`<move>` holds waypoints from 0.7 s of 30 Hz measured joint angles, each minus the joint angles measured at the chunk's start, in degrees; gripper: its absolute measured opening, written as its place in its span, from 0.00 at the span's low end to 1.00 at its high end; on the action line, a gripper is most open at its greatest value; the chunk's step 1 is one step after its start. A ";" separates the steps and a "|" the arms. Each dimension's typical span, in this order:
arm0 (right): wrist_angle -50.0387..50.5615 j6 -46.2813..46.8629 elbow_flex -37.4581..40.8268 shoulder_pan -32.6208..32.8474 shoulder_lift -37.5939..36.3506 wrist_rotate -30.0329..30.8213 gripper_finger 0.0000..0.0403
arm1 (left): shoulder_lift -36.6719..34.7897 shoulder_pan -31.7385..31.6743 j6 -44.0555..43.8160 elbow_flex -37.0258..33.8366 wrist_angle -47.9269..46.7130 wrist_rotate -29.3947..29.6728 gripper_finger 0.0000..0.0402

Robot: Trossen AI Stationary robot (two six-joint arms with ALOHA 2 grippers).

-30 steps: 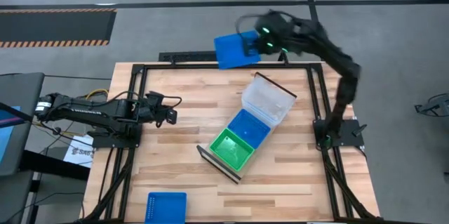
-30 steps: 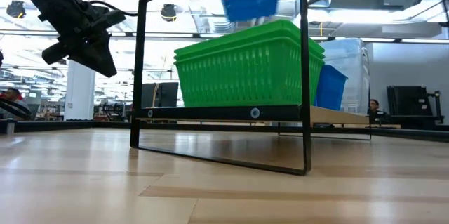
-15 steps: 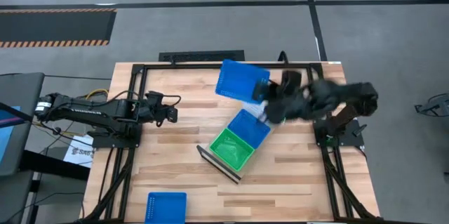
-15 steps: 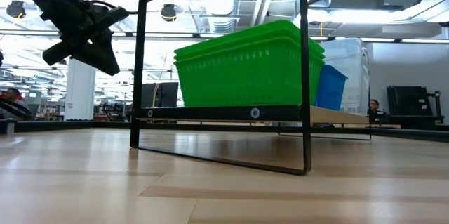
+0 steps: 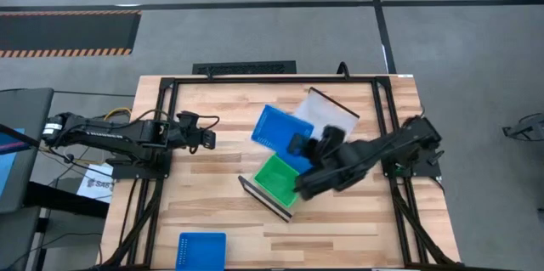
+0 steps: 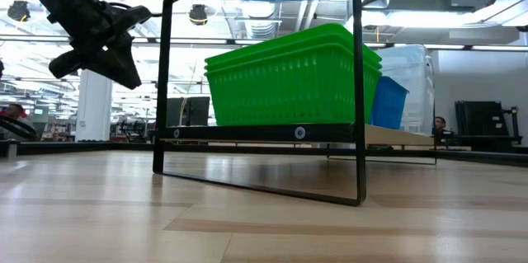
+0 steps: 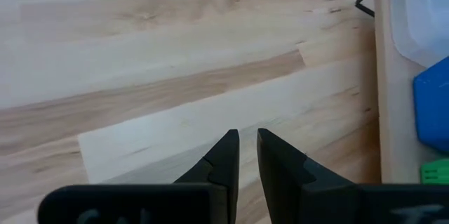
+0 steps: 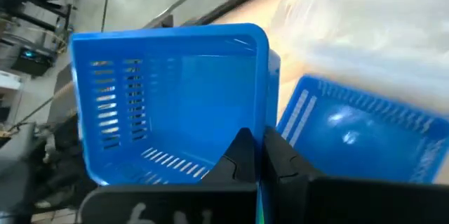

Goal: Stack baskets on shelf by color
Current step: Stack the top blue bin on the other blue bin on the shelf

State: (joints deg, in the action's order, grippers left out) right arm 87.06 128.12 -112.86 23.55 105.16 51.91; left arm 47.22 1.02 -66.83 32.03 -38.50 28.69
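Note:
The shelf (image 5: 263,198) lies slantwise in the table's middle. On it stand a green stack of baskets (image 5: 277,177), a blue basket (image 8: 358,140) and clear baskets (image 5: 327,114). My right gripper (image 8: 253,155) is shut on another blue basket (image 5: 274,127), held in the air over the shelf; the low view shows it high above the green stack (image 6: 293,73). My left gripper (image 7: 247,145) hangs over bare wood at the table's left (image 5: 204,139), shut but for a narrow slit, with nothing between its fingers. My right gripper pinches one side wall of the blue basket at its rim (image 8: 264,122), one finger inside the basket and one outside. The fingers slant down from the table's right. The basket is lifted clear of the shelf and the other baskets, its open side up.
One more blue basket (image 5: 202,250) lies on the table near its front left corner. Black frame rails (image 5: 255,80) run round the tabletop. The shelf's thin black end frame (image 6: 260,90) stands upright in front of the green stack.
My right gripper has swung from beyond the table's far edge toward the near side and down, rolling its wrist. The blue basket has gone with it, turned about, and now hangs over the shelf's middle. The left arm has kept its place.

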 joint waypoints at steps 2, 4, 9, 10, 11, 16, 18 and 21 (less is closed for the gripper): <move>2.92 -0.05 -0.13 0.15 -2.87 -1.20 0.01 | 0.00 0.00 -0.44 0.00 0.28 -0.88 0.10; 2.78 -2.56 0.90 0.72 -6.66 -4.01 0.01 | 0.00 0.00 -0.11 0.01 1.03 -1.73 0.10; 2.70 -6.45 4.76 3.47 -17.18 -8.34 0.01 | 0.00 0.00 0.14 0.02 1.07 -2.03 0.10; 2.92 -5.73 6.76 3.96 -19.23 -9.74 0.01 | -0.01 0.00 0.14 0.02 1.11 -2.03 0.10; 3.16 -3.56 8.86 4.53 -20.77 -10.64 0.01 | -0.01 0.00 0.13 0.02 1.14 -2.03 0.10; -1.47 0.59 19.30 7.17 -22.14 -18.76 0.01 | 0.00 0.00 0.13 0.02 1.09 -2.58 0.10; -4.98 0.44 21.26 6.44 -21.24 -19.67 0.01 | 0.00 0.00 0.09 0.02 1.17 -2.58 0.10; -2.38 0.29 21.60 4.98 -20.60 -18.77 0.01 | 0.00 0.00 -0.17 0.02 1.34 -2.61 0.10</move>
State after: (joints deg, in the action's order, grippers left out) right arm 84.68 128.41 -91.25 28.53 84.56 33.14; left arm 47.22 1.02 -67.00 32.05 -37.16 26.08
